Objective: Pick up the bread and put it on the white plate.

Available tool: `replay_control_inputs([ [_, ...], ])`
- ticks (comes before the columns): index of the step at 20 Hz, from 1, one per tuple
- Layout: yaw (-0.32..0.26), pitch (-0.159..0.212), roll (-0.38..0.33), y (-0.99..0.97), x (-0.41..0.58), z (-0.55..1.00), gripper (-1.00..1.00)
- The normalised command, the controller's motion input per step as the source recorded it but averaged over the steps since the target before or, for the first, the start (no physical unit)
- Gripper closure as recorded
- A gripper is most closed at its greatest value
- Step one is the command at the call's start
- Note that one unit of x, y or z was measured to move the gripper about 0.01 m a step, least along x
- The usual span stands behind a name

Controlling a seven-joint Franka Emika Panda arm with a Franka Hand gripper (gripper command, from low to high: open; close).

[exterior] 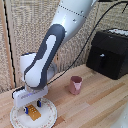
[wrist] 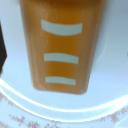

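Bread [exterior: 34, 112] lies on the white plate [exterior: 49, 118] in the exterior view, a small golden-brown oblong resting flat on the plate's surface, near the middle of it. You can see the plate sitting on the wooden desk [exterior: 95, 102] at the near corner on the exterior view's left, its rim carrying a faint reddish pattern. Your pincer [exterior: 31, 106] hangs straight down over the plate, with the white end block just above the bread and the short blue-tipped fingers [exterior: 25, 106] reaching down on either side of it. From this angle you cannot tell whether the fingertips press on the bread or merely flank it, nor how wide the gap is. A pink cup [exterior: 75, 85] stands on the desk, apart from the plate toward the exterior view's right. A black boxy appliance [exterior: 108, 52] sits farther back on the exterior view's right, with a dark cable running up behind the arm.

Your wrist view is nearly half filled by the bread [wrist: 61, 45], an orange-brown slab with three pale stripes across it, seen very close and blurred. Beneath it you see the plate [wrist: 107, 107], white with a curved inner ridge and small reddish flowers along the rim. The fingers do not show clearly here, so this view does not settle the grip either.
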Motion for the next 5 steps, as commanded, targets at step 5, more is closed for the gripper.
replay_control_inputs([
  [5,-0.009,-0.001,0.040,-0.05,0.103,0.89,-1.00],
])
